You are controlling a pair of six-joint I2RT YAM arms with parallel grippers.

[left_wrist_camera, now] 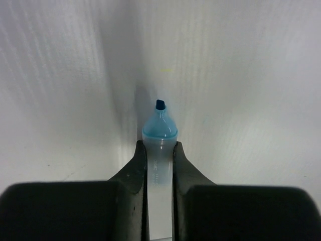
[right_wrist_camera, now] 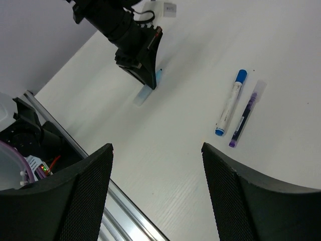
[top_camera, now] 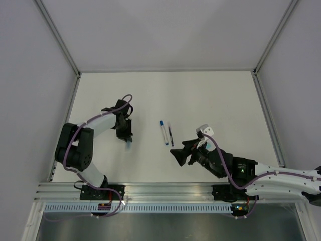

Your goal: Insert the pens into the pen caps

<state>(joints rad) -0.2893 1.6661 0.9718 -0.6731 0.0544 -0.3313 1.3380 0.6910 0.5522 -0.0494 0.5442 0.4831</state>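
Two black-and-white arms share one white counter [top_camera: 220, 100], walled on three sides by pale grey panels [top_camera: 165, 30] and ending in an aluminium rail [top_camera: 165, 192] along the bottom of the overhead frame. The right arm [top_camera: 281, 179] runs off the lower right corner, so its far links are cut off. The left arm [top_camera: 83, 145] folds up at the left edge, close to the side panel.

The left jaws are closed on a translucent pale-barrelled marker [left_wrist_camera: 159, 135] with a light-blue shoulder and a small dark tip. Their black fingers [left_wrist_camera: 134, 170] hide the barrel's sides, and its rear end shows between them in the wrist view. From above only a pale-blue sliver shows under them, left of centre. Whether it touches the counter cannot be told.

The right jaws stand wide open, right of centre in the lower half of the overhead frame.

Between the two, at centre, a white-barrelled pen [top_camera: 163, 132] with blue ends and a thin dark pen [top_camera: 171, 136] lie side by side, nearly parallel. Whether they touch is unclear, as is whether the blue top is a cap.

Bare counter spreads across the upper half and the right side.
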